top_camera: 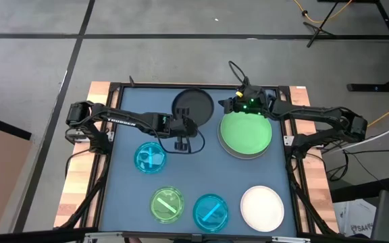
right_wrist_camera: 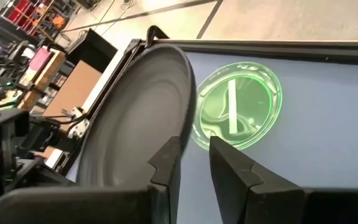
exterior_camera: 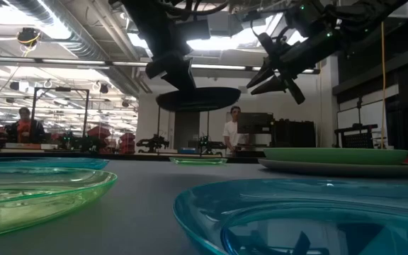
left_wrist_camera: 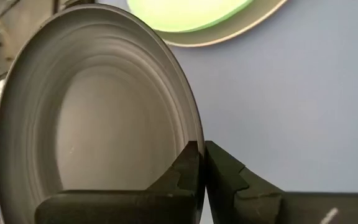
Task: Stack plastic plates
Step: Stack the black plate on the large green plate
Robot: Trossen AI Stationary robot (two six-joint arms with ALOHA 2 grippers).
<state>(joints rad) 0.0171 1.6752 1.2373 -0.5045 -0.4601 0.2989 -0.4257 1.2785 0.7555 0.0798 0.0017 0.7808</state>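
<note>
A small black plate (top_camera: 193, 104) hangs level in the air over the far middle of the table, in my left gripper (top_camera: 184, 123), which is shut on it. My right gripper (top_camera: 229, 104) is open just right of that plate. In the right wrist view the plate's rim (right_wrist_camera: 188, 87) runs down to one of its fingers (right_wrist_camera: 166, 162); I cannot tell whether they touch. Beneath the right gripper, a large light green plate (top_camera: 246, 131) lies on a large grey plate (top_camera: 229, 150). My left gripper pinches the black plate's rim (left_wrist_camera: 194, 130) between its two fingers, on the plate's near-left side. The fingers come in slanting down from the table's left. The plate is lifted clear of the table and sits about level (exterior_camera: 198, 99).
On the near half of the table lie a translucent blue plate (top_camera: 150, 157), a translucent green plate (top_camera: 167, 204), a second translucent blue plate (top_camera: 211, 210) and a white plate (top_camera: 262, 207). A raised black frame (top_camera: 113, 88) borders the mat. People stand in the room beyond (exterior_camera: 232, 127).
</note>
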